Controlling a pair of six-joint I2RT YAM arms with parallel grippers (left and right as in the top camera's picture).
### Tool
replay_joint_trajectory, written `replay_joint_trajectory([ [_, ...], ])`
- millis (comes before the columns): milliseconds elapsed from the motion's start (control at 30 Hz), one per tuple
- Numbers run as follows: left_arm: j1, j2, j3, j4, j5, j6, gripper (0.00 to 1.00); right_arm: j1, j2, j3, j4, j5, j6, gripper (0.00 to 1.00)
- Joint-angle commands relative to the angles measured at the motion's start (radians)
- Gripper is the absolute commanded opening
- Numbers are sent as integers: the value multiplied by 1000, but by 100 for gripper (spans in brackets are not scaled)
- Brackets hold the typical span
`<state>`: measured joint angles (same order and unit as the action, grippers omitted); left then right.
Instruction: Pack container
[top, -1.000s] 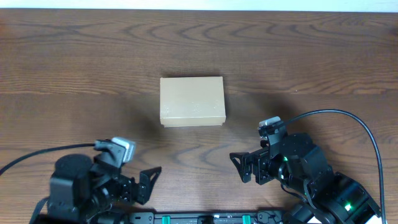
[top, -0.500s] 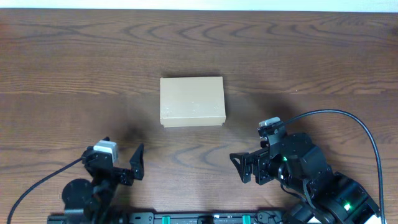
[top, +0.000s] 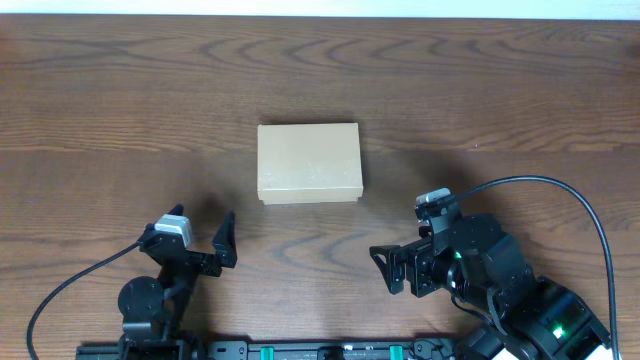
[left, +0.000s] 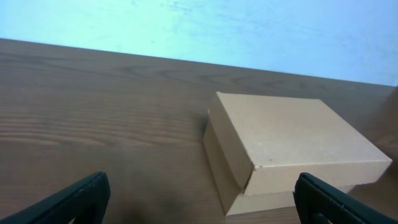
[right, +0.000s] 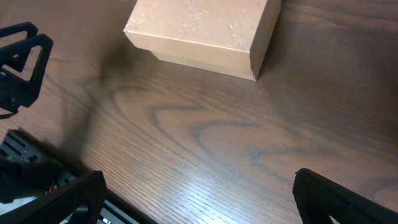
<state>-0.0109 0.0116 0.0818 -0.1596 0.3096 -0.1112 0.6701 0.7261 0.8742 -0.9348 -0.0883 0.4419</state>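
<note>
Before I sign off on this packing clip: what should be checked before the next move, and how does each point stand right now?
1. Left tool open and empty: ok, its fingers are spread wide with nothing between them.
2. Right tool open and empty: ok, same state.
3. Container resting flat on the table: ok.
4. Container lid open for packing: not ok, the flap is shut.
5. Something to pack in view: not ok, no view shows any item besides the container.
6. Way from both tools to the container free: ok, only bare wood lies between them.
</note>
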Motion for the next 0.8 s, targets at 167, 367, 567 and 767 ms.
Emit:
replay_joint_trajectory([
  [167,-6,-7,-30,-4,-3,-16,95,12,0,-2,-1,13,14,99],
  [367,-6,-7,-29,-4,-3,-16,95,12,0,-2,-1,13,14,99],
  [567,-6,-7,-30,-4,-3,-16,95,12,0,-2,-2,37,-18,99],
  [767,-6,-7,-30,-5,-3,-16,95,0,-48,-90,64,201,-226,99],
])
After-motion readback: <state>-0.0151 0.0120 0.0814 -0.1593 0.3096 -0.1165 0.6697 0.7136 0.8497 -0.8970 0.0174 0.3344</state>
